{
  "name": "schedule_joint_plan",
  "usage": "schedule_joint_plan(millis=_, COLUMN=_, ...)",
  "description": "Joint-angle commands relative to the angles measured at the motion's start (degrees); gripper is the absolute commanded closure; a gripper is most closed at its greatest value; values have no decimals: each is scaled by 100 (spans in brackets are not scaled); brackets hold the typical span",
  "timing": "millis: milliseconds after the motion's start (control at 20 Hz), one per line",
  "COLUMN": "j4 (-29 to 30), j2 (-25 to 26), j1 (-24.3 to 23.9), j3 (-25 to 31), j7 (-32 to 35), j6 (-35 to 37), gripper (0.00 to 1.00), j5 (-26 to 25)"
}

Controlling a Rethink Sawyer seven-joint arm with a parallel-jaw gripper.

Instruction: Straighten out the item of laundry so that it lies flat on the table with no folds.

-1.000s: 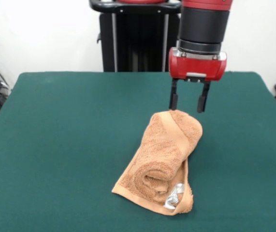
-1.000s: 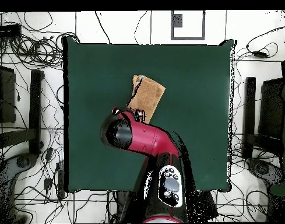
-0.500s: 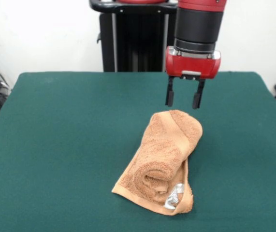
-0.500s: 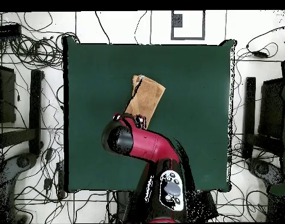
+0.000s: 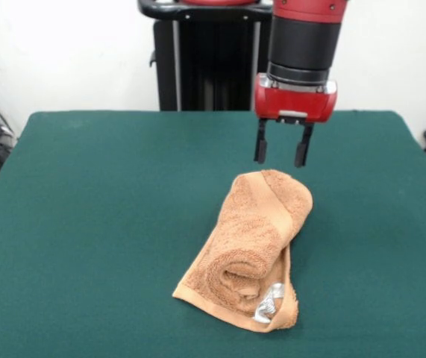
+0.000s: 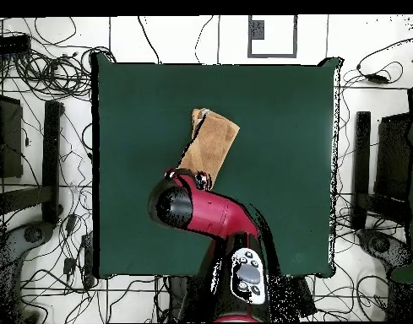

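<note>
The orange-tan towel [image 5: 251, 250] lies rolled and folded into a long bundle on the dark green table [image 5: 108, 224], its white-silver label [image 5: 269, 304] at the near end. In the overhead view the towel [image 6: 211, 143] shows as a slanted strip, partly covered by the arm. My gripper [image 5: 280, 160] hangs open just above and behind the towel's far end, holding nothing, with a small gap between its fingertips and the cloth.
The black pedestal [image 5: 205, 60] stands behind the table's far edge. Cables [image 6: 40, 67] and dark stands [image 6: 378, 169] surround the table on the floor. Green cloth stretches wide on both sides of the towel.
The gripper has lowered slightly near the towel's far end and shifted slightly left, staying open. The towel has not moved.
</note>
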Motion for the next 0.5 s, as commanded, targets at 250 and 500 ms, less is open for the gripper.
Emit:
schedule_joint_plan(millis=250, j4=-37, j2=870, j1=32, j3=807, j7=1293, j6=-1063, gripper=0, j5=25)
schedule_joint_plan(millis=500, j4=-27, j2=912, j1=55, j3=786, j7=1289, j6=-1098, gripper=0, j5=88)
